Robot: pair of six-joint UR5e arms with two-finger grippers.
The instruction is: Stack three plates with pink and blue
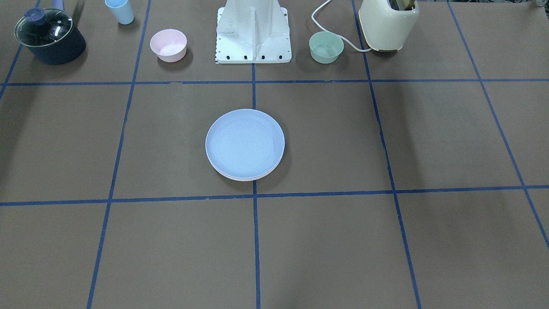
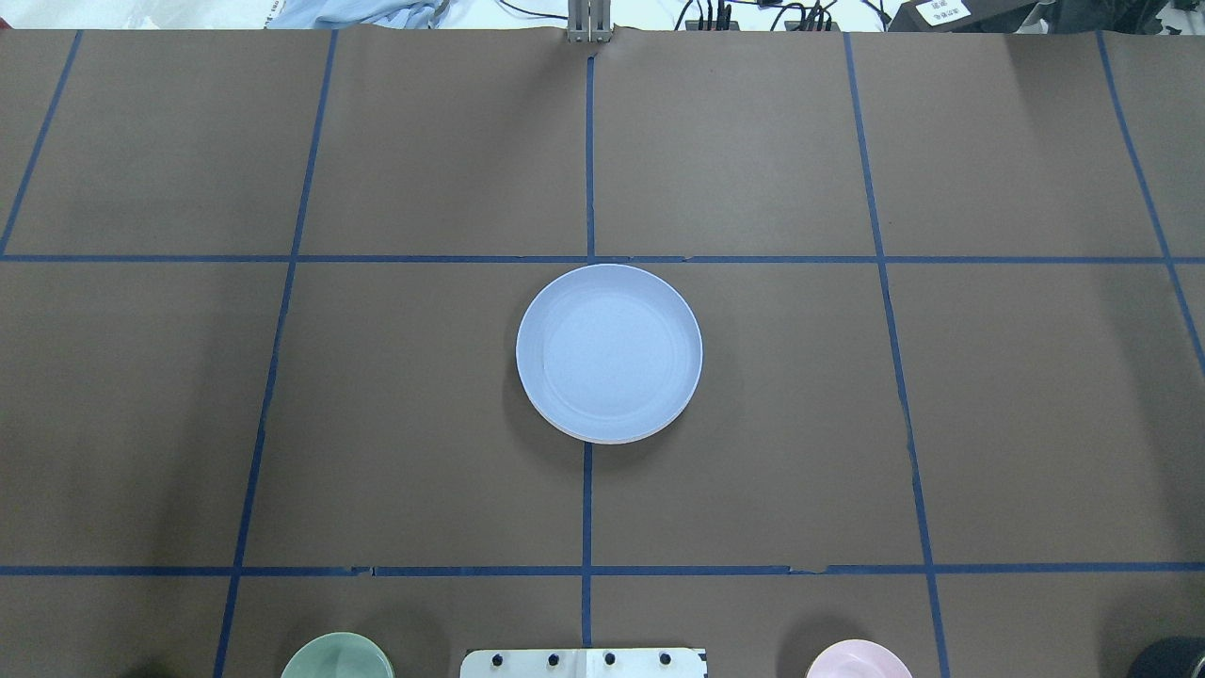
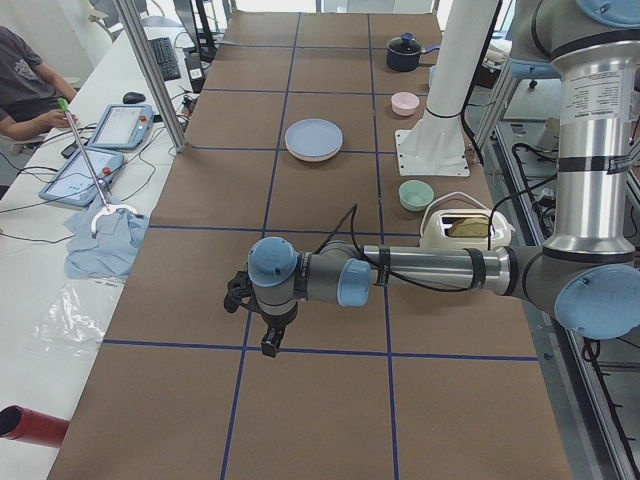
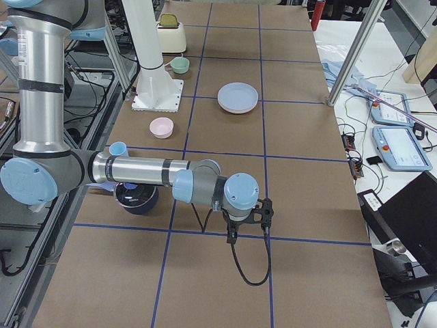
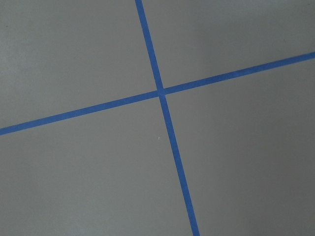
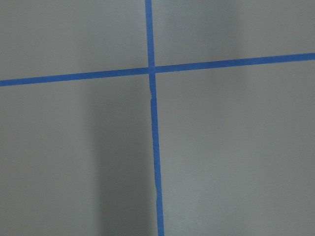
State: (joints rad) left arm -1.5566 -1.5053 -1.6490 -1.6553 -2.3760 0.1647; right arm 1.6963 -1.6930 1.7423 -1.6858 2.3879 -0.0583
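The light blue plate (image 1: 244,143) lies on top of a stack at the table's centre, also in the overhead view (image 2: 609,350). A thin pale pink rim (image 1: 246,178) of a plate shows under it. No cream plate shows; I cannot tell whether it lies hidden in the stack. My left gripper (image 3: 265,335) hangs over bare table far from the stack, seen only in the left side view. My right gripper (image 4: 232,234) hangs likewise at the other end, seen only in the right side view. Both are open. Both wrist views show only brown table and blue tape crosses.
Along the robot's side stand a dark lidded pot (image 1: 49,36), a light blue cup (image 1: 120,10), a small pink bowl (image 1: 168,44), the white robot base (image 1: 253,34), a small green bowl (image 1: 326,46) and a cream toaster (image 1: 388,23). An operator sits beside the table (image 3: 25,90).
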